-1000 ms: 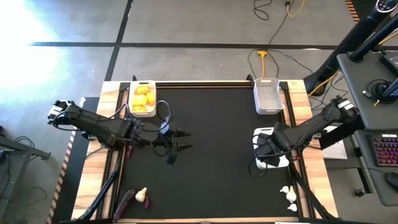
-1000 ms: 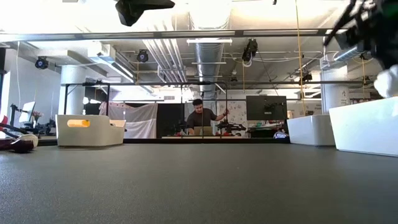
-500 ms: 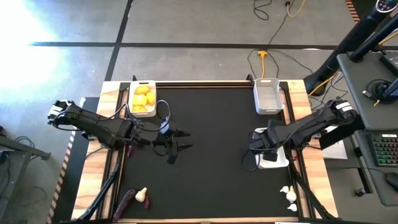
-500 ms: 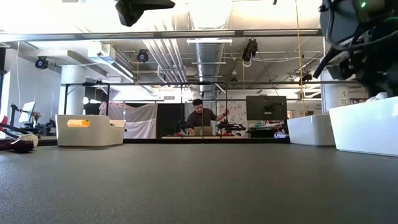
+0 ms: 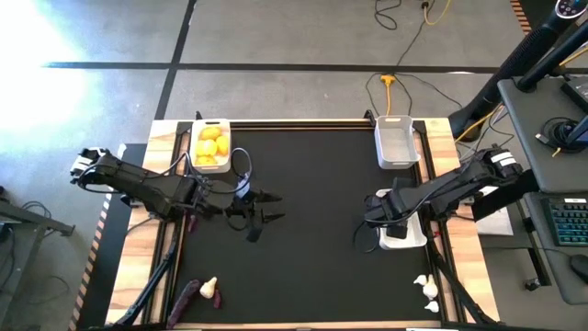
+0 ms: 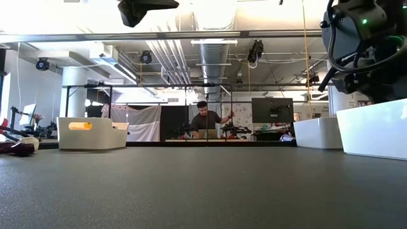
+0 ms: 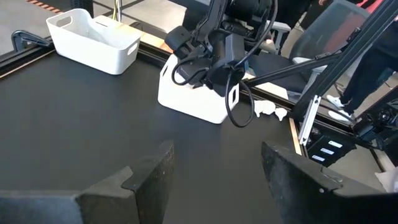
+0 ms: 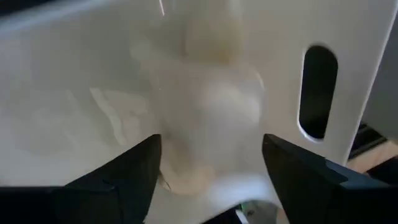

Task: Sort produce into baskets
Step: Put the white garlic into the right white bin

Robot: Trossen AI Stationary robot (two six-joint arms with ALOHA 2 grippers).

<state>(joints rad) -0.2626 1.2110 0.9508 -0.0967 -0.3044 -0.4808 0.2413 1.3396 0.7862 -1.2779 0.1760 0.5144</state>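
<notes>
Right gripper (image 8: 208, 155) over the near right bin (image 5: 404, 241), fingers spread, a blurred garlic bulb (image 8: 211, 118) loose between them inside the bin. Left gripper (image 7: 214, 171) open and empty above the mat. Lemons (image 5: 211, 145) in the far left bin (image 5: 196, 136).

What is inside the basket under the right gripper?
The right wrist view shows a white garlic bulb inside the basket, between the open right gripper fingers. From above, the arm covers the rest.
</notes>
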